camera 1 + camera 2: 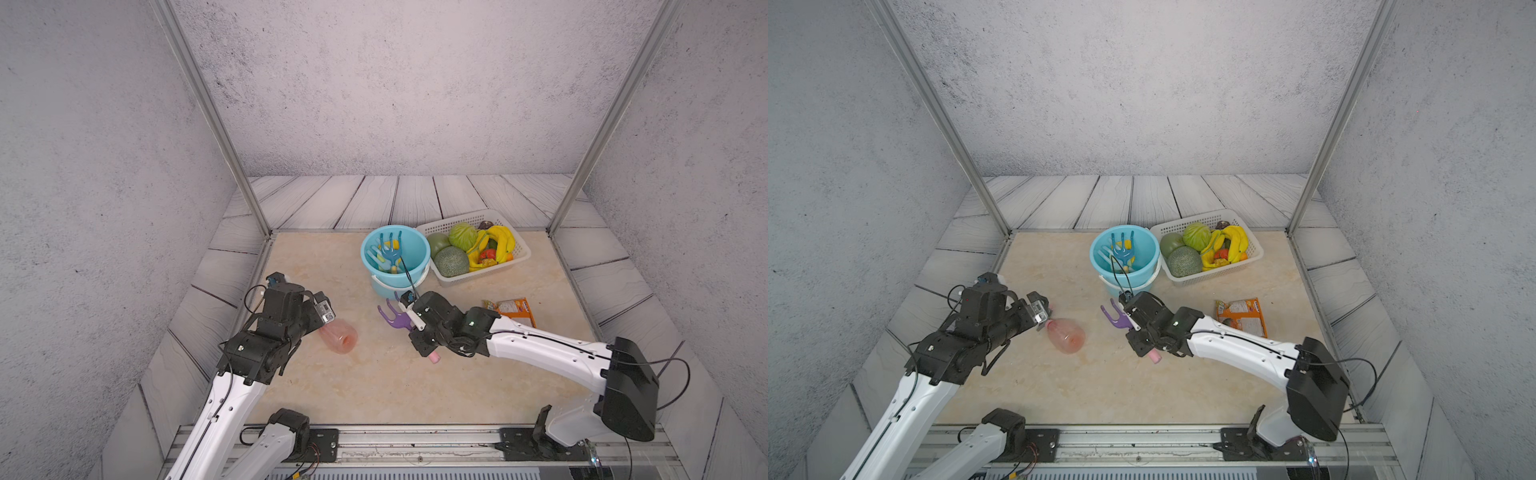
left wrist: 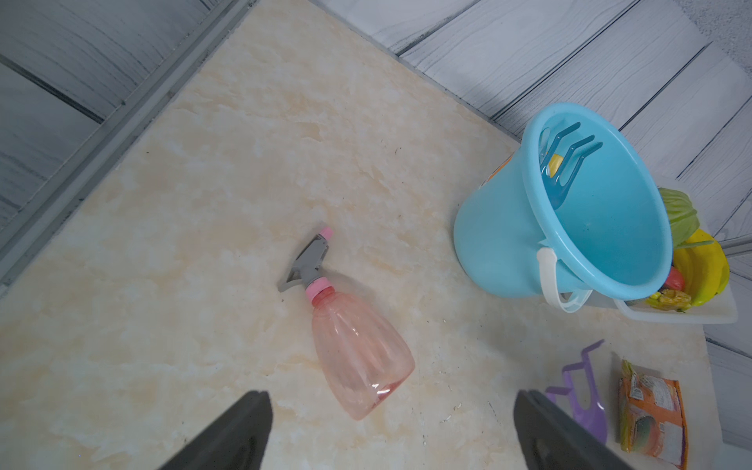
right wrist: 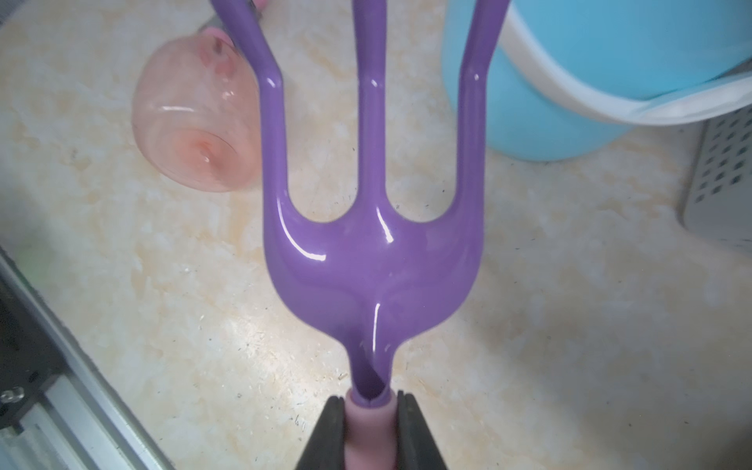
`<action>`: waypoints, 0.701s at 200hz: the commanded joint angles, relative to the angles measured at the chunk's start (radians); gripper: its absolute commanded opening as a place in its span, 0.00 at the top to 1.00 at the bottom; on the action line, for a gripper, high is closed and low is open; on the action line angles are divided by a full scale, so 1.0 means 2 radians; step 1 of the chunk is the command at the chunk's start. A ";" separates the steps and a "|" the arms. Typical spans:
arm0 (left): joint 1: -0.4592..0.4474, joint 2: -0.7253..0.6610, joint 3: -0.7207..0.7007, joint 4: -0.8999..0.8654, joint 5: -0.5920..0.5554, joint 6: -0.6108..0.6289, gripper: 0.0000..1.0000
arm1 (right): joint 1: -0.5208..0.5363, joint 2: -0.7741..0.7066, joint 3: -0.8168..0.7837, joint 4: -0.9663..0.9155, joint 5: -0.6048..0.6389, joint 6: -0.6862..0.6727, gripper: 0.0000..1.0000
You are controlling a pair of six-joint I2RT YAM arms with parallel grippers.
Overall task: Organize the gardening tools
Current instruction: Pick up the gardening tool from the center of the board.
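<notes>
Closest in the right wrist view, the right end effector (image 3: 368, 407) is clamped on the pink handle of the purple rake (image 3: 372, 264), near the blue bucket (image 3: 529, 101). In the left wrist view, the left end effector (image 2: 392, 394) gapes wide over the spray bottle (image 2: 358, 350), which lies on its side on the worktop (image 2: 244, 162). In a top view, the teal fork (image 1: 390, 249) stands in the bucket. The rake's transfer seems in hand; next, lift it over the rim and release.

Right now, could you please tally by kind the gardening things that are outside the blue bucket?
Rake: 1, the purple rake, in the right gripper.
Spray bottle: 1, the pink spray bottle, lying on its side.
Total: 2.
</notes>
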 commanded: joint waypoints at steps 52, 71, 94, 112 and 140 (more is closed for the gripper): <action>0.002 0.031 -0.015 0.021 0.108 0.027 0.02 | -0.057 -0.042 0.106 0.014 0.018 -0.031 0.87; 0.002 0.036 -0.023 0.025 0.113 0.026 0.02 | -0.088 0.003 0.166 0.023 -0.001 -0.040 0.87; 0.002 0.040 -0.031 0.028 0.111 0.027 0.02 | -0.123 0.068 0.219 0.057 -0.023 -0.038 0.87; 0.002 0.048 -0.030 0.025 0.109 0.027 0.02 | -0.145 0.122 0.266 0.075 -0.035 -0.033 0.87; 0.002 0.058 -0.025 0.022 0.103 0.028 0.02 | -0.165 0.196 0.332 0.100 -0.047 -0.031 0.87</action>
